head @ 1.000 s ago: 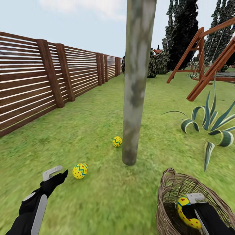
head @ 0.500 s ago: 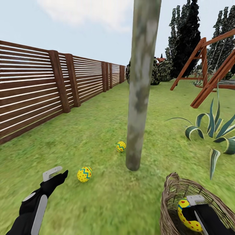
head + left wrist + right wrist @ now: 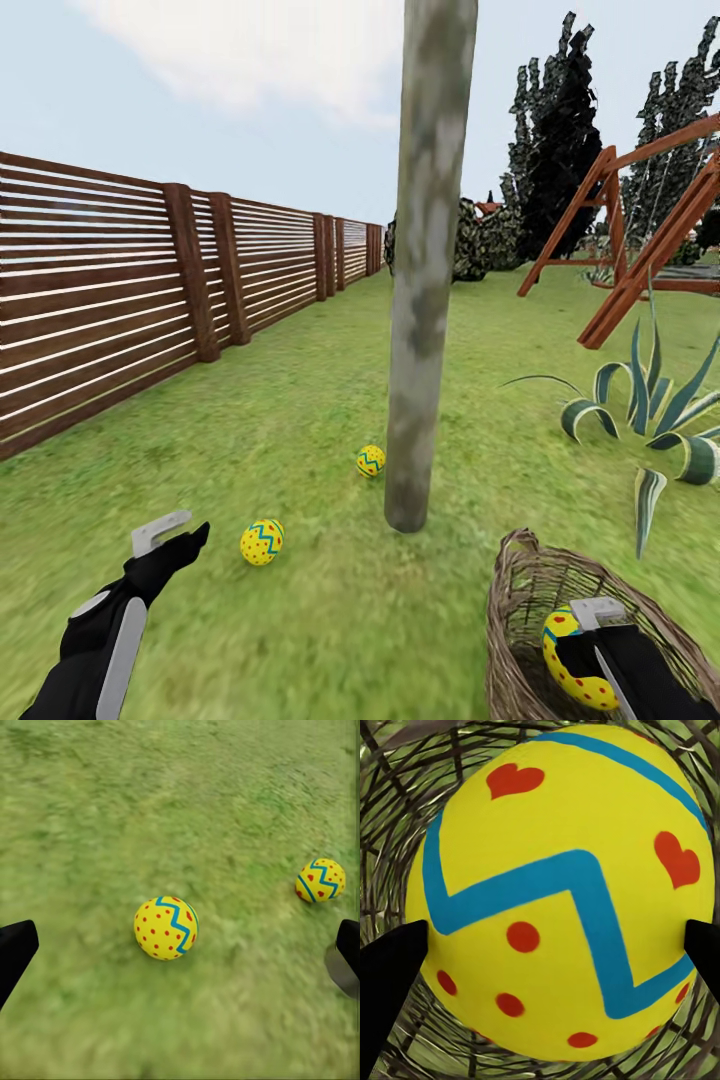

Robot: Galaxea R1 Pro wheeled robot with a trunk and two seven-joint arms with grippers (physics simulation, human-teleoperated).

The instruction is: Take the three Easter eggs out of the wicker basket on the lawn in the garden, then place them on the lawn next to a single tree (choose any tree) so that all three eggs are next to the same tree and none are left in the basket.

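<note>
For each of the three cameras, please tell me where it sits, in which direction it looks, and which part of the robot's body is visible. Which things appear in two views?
Head view: from the robot's head, forward and down at the tree; both arms show.
Left wrist view: near the left hand, down at two eggs on the lawn; dark fingertips at the edges.
Right wrist view: near the right hand, inside the wicker basket, close on the third egg.
Shared: head and left wrist views show the near egg; head and right wrist, the basket egg.

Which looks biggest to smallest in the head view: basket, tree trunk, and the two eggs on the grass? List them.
1. tree trunk
2. wicker basket
3. nearer egg
4. egg by the trunk, probably just farther from the camera.
</note>
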